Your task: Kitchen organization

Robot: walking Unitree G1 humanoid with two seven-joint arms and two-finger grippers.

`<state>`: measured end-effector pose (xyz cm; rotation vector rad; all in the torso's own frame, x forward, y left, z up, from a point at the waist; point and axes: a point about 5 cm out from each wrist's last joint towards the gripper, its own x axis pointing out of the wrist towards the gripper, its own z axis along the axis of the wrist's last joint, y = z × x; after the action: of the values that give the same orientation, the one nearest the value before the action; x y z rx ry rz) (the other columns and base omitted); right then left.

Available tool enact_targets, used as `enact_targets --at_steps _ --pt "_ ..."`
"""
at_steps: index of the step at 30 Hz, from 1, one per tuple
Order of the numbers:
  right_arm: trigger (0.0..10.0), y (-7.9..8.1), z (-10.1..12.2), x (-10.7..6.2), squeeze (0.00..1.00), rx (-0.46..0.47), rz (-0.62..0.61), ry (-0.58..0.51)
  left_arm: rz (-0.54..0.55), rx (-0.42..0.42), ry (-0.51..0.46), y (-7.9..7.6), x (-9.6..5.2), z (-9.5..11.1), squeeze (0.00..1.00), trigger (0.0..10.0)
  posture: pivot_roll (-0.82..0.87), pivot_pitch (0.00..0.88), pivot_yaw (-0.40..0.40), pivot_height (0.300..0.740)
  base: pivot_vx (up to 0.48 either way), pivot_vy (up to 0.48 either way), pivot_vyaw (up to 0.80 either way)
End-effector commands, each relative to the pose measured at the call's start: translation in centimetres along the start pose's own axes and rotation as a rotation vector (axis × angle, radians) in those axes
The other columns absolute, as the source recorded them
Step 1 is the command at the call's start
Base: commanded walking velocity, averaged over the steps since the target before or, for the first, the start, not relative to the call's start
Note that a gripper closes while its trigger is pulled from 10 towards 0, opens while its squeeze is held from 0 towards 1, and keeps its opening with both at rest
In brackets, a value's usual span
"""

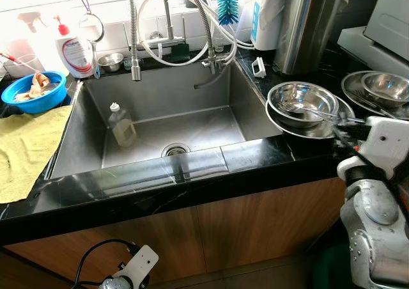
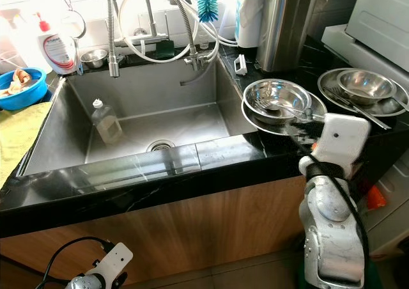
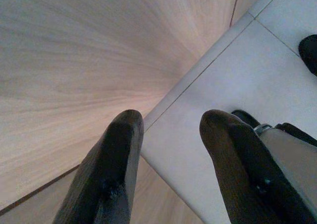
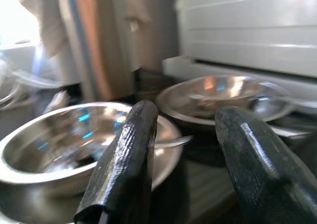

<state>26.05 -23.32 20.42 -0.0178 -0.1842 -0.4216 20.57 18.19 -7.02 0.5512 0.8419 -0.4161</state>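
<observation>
A steel bowl (image 1: 301,100) sits in a steel plate on the black counter right of the sink, with a spoon (image 1: 316,114) lying across it. Farther right, a second bowl (image 1: 383,86) rests on another plate. My right gripper (image 4: 185,149) is open at the near-right rim of the first bowl, its fingers level with the spoon handle (image 4: 171,142) and holding nothing. A plastic bottle (image 1: 121,124) stands in the sink (image 1: 211,91). My left gripper (image 3: 171,130) hangs open low in front of the wooden cabinet, above the tiled floor.
A blue bowl (image 1: 35,91) and a yellow cloth (image 1: 25,148) lie left of the sink. A soap bottle (image 1: 75,49), a small steel bowl (image 1: 110,61), hose faucets (image 1: 135,39), a blue brush (image 1: 227,4) and a tall steel canister (image 1: 310,23) line the back.
</observation>
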Motion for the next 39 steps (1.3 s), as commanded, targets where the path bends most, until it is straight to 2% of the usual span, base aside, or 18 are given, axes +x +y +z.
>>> enact_targets --at_steps 1,5,8,10,12,14,15,16,17,18,21,22,23,24,25,39 --pt "10.0 -0.2 1.1 -0.1 0.00 0.033 -0.025 -0.052 0.005 -0.014 0.023 0.1 -0.1 -0.6 0.00 10.0 -0.14 0.000 0.078 0.740 0.000 0.000 0.00" --pt "10.0 -0.8 1.6 -0.1 0.00 0.079 -0.071 -0.087 0.004 -0.014 0.026 0.0 -0.1 -0.7 0.00 10.0 -0.14 0.000 0.080 0.740 0.000 0.000 0.00" --pt "10.0 -0.9 1.1 0.0 0.00 0.153 -0.094 -0.057 0.004 -0.014 0.027 0.0 -0.1 -0.7 0.00 10.0 -0.15 0.000 0.084 0.740 0.000 0.000 0.00" --pt "10.0 -0.9 1.0 0.1 0.00 0.164 -0.094 -0.047 0.004 -0.014 0.028 0.0 -0.1 -0.7 0.00 10.0 -0.15 0.000 0.084 0.740 0.000 0.000 0.00" --pt "10.0 -0.4 0.0 0.8 0.00 0.255 -0.097 0.014 0.004 -0.013 0.030 0.0 -0.2 -0.8 0.00 10.0 -0.14 0.000 0.086 0.740 0.000 0.000 0.00" --pt "10.0 -0.3 0.0 0.9 0.00 0.256 -0.094 0.018 0.004 -0.013 0.030 0.0 -0.2 -0.8 0.00 10.0 -0.14 0.000 0.086 0.740 0.000 0.000 0.00" --pt "10.0 0.2 0.0 1.2 0.00 0.296 -0.078 0.019 0.005 -0.014 0.032 0.1 -0.2 -0.8 0.00 10.0 -0.14 0.000 0.086 0.740 0.000 0.000 0.00" --pt "10.0 0.4 0.1 1.3 0.16 0.311 -0.069 0.016 0.005 -0.015 0.033 0.1 -0.2 -0.9 0.00 10.0 -0.14 0.000 0.086 0.740 0.000 0.000 0.00" --pt "10.0 0.4 0.1 1.3 0.16 0.311 -0.069 0.016 0.005 -0.015 0.033 0.1 -0.2 -0.9 0.00 10.0 -0.14 0.000 0.086 0.740 0.000 0.000 0.00" --pt "10.0 0.8 0.1 1.5 1.00 0.347 -0.042 0.017 0.007 -0.015 0.037 0.1 -0.3 -1.1 0.00 10.0 -0.14 0.000 0.086 0.740 0.000 0.000 0.00" --pt "10.0 1.1 0.3 1.7 1.00 0.347 -0.032 0.020 0.008 -0.016 0.042 0.2 -0.3 -1.3 0.00 10.0 -0.14 0.000 0.085 0.740 0.000 0.000 0.00" --pt "10.0 1.2 0.3 1.9 0.91 0.347 -0.029 0.023 0.008 -0.017 0.044 0.2 -0.3 -1.3 0.00 10.0 -0.14 0.000 0.085 0.740 0.000 0.000 0.00" --pt "10.0 1.2 0.3 1.9 0.91 0.347 -0.029 0.023 0.008 -0.017 0.044 0.2 -0.3 -1.3 0.00 10.0 -0.14 0.000 0.085 0.740 0.000 0.000 0.00" --pt "10.0 1.2 0.3 2.0 0.11 0.348 -0.031 0.024 0.008 -0.017 0.045 0.1 -0.3 -1.3 0.00 10.0 -0.14 0.000 0.085 0.740 0.000 0.000 0.00" --pt "10.0 1.2 0.3 2.1 0.00 0.352 -0.032 0.024 0.008 -0.018 0.045 0.1 -0.3 -1.4 0.00 10.0 -0.14 0.000 0.085 0.740 0.000 0.000 0.00" --pt "10.0 1.1 -0.1 2.5 0.00 0.430 -0.057 0.046 0.006 -0.021 0.044 -0.1 -0.2 -1.1 0.00 10.0 -0.14 0.000 0.085 0.740 0.000 0.000 0.00"
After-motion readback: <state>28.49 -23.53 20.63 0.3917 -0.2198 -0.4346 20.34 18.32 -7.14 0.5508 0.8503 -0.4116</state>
